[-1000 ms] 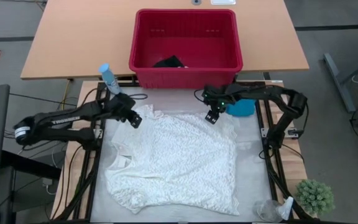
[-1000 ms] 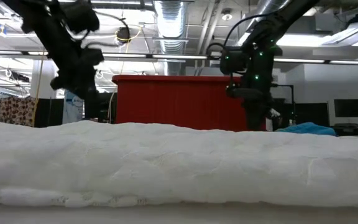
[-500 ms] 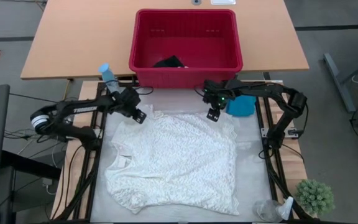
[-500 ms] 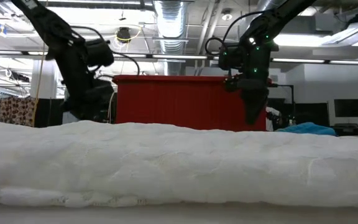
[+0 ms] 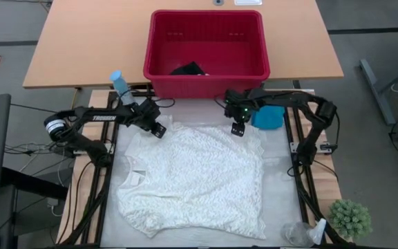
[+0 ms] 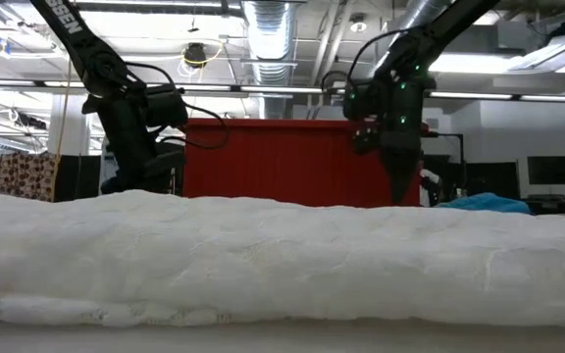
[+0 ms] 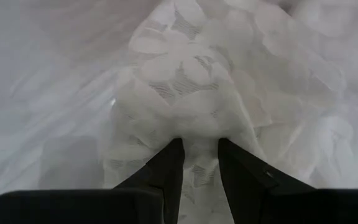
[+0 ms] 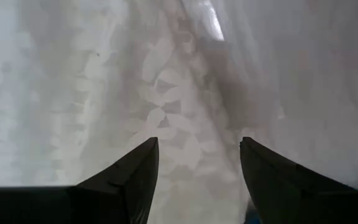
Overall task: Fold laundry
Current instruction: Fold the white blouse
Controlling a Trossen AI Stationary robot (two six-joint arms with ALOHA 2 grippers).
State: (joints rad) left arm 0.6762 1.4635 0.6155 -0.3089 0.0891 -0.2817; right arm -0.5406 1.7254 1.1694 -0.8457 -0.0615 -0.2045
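High view showed the cream-white lacy cloth [image 5: 193,180] spread flat across the work table, nearer than the red basket [image 5: 206,52], which held the dark garment [image 5: 188,69]. The turquoise garment [image 5: 268,118] lay just right of the cloth's far right corner. The left gripper [image 5: 159,130] stood part open at the cloth's far left corner; the right gripper [image 5: 237,128] stood over the far right corner, fingers spread.

Overhead, table-level and two close wrist views, all sharing the cream-white cloth [image 5: 192,180].
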